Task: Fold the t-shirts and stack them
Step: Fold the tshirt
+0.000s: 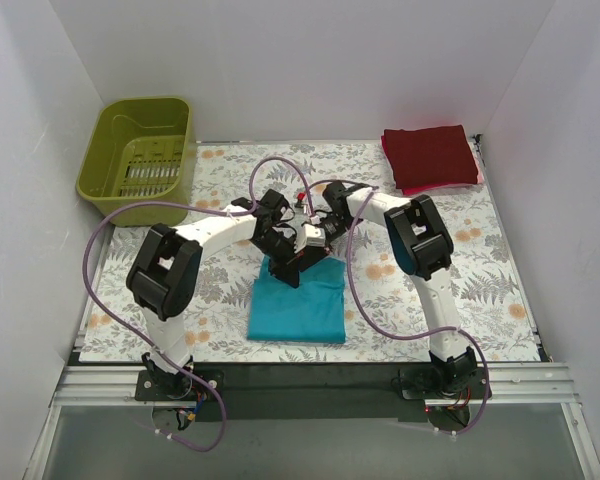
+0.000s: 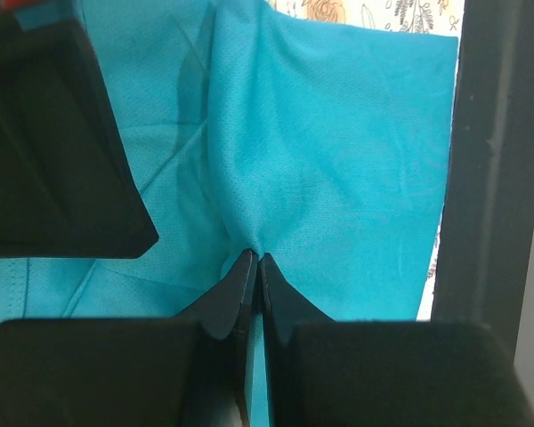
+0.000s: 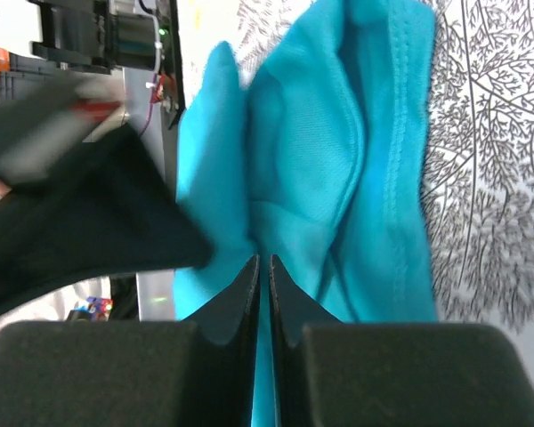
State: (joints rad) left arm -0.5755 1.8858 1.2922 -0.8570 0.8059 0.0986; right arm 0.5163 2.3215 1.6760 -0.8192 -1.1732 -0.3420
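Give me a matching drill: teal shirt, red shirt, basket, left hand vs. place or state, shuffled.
1. teal shirt
2. red shirt
3. basket
4. left hand

A. far right corner
B. far left corner
C. shut, pinching teal cloth
D. centre, near side

Pairs: 1-D, 2-A, 3-B, 4-C

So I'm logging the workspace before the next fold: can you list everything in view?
teal t-shirt: one, teal, centre of the mat, near the arms
dark red t-shirt: one, folded, far right corner, on the pink one
pink t-shirt: one, only its edge showing beneath
basket: one, olive green, far left corner
mat: one, floral print, covering the table
cables: purple, looping along both arms
left arm, right arm: two, white and black
left hand, right hand: two, black, both shut on the teal t-shirt
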